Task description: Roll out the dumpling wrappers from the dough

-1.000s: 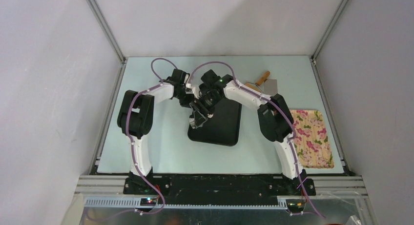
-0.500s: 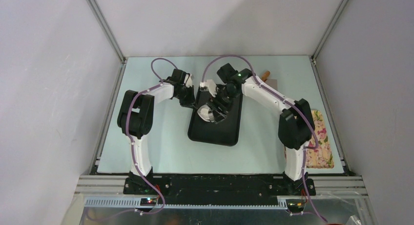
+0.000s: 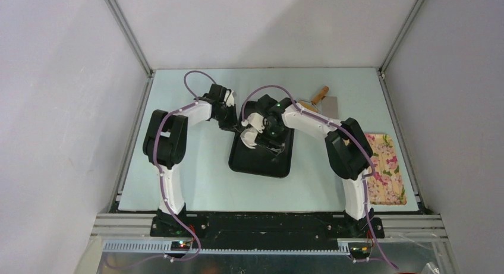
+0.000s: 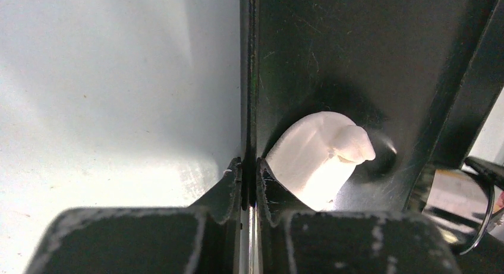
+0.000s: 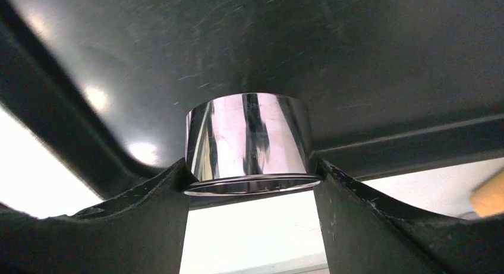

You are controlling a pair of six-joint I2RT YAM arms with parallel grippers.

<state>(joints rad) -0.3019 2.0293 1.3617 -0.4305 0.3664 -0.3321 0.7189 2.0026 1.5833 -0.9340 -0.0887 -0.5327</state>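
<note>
1. Table (image 3: 196,185): pale mat boxed in by walls on the left, back and right. Wide bare strips lie left of the tray and between the tray and the arm bases
2. Both arms reach in from the near edge and meet over the tray's far-left corner, crowding that spot. The right half of the table has about as much arm over it as the left
3. Tray (image 3: 261,164): black, mid-table and slightly skewed, with all four edges well apart from the walls. Its near half is bare
4. Cloth (image 3: 386,173): floral, flat along the table's right edge, well apart from the tray
5. Wooden handle (image 3: 321,94): far right of the tray near the back edge, on a grey flat piece (image 3: 332,105). I cannot tell what tool it is
6. Right gripper (image 5: 251,174): jaws spread wide, pinching the cup (image 5: 248,140) by its flared rim on both sides. The shiny steel cup is over the tray floor near a raised tray edge
7. Left gripper (image 4: 248,164): jaws almost pressed together, with the tray's left rim running up between them, pinching it
8. Dough (image 4: 318,158): small white lump on the tray floor just inside the left rim, just beside the left gripper's inner finger. The cup is near on its other side
</note>
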